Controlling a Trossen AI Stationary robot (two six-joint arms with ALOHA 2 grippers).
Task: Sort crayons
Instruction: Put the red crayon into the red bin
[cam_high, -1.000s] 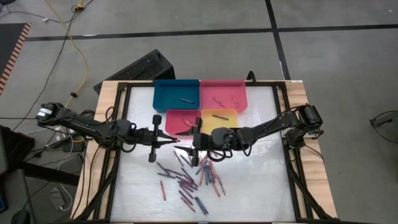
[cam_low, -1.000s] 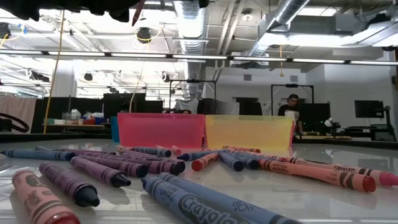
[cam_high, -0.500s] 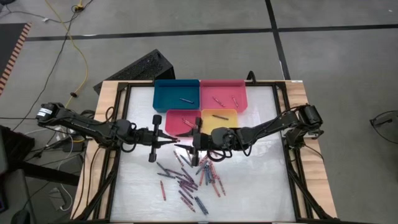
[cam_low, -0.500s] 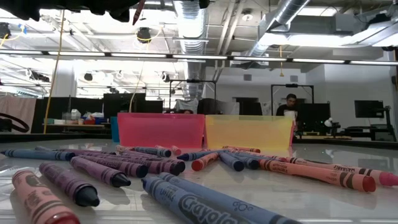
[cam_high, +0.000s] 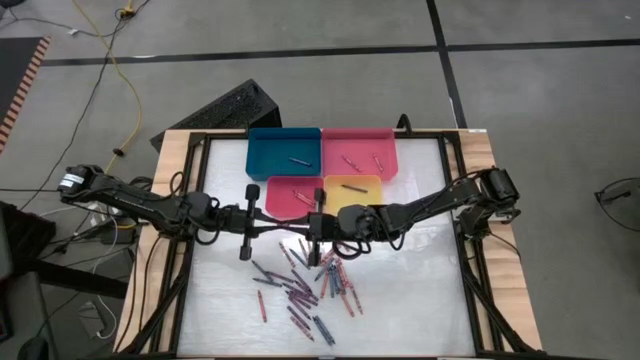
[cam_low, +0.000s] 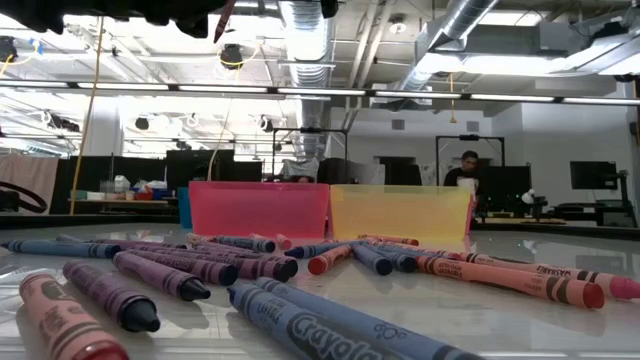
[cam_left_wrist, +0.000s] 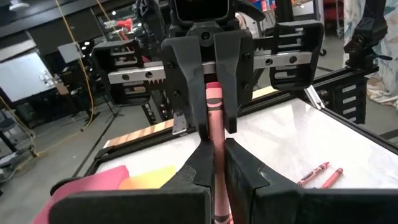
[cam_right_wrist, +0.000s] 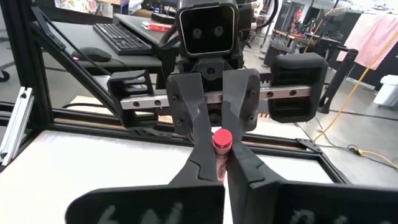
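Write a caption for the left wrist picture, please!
Both pincers, left and right, pinch one pink crayon between them.

A loose scatter of crayons (cam_high: 305, 285) — purple, dark blue, red and pink sticks — lies flat on the white counter (cam_high: 400, 300), mid-counter toward its near edge, pointing every way, several touching or crossing. One pink crayon (cam_left_wrist: 214, 134) is raised off the counter — clamped at both ends.

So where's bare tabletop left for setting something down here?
Free: the white table right of the crayons, the strip left of them, and the right edge beside the pink tray. Crowded: the centre, where both pincers meet over the red and yellow trays.
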